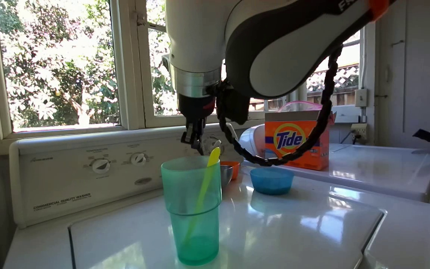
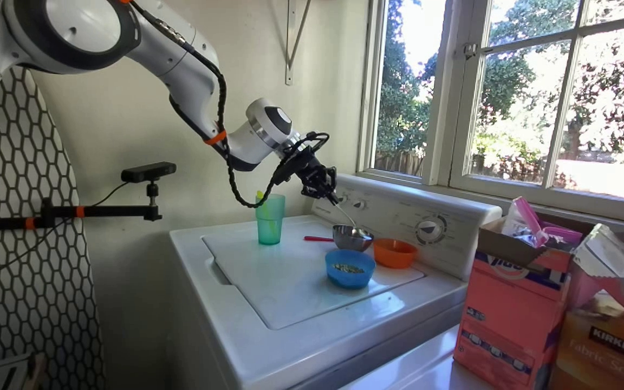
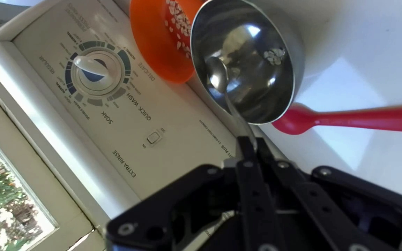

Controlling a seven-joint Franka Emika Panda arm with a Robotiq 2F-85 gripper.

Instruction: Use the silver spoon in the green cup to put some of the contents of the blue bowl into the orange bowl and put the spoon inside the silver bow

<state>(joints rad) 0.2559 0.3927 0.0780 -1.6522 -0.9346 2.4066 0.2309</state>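
My gripper (image 3: 252, 141) is shut on the handle of the silver spoon (image 3: 234, 111), which also shows in an exterior view (image 2: 346, 215). The spoon's head is inside the silver bowl (image 3: 298, 66); I cannot tell if it touches the bottom. A few white flakes lie in that bowl. The orange bowl (image 3: 145, 45) stands beside it with white flakes inside. The blue bowl (image 2: 349, 279) holds flakes and stands near both; it shows only in the exterior views (image 1: 271, 181). The green cup (image 1: 179, 186) stands apart with a yellow-green utensil (image 1: 203, 192) in it.
A red spoon (image 3: 361, 118) lies against the silver bowl on the white washer lid (image 2: 285, 281). The washer's control panel (image 2: 393, 216) rises just behind the bowls. A Tide box (image 1: 301, 140) and a Kirkland box (image 2: 604, 346) stand off to the side.
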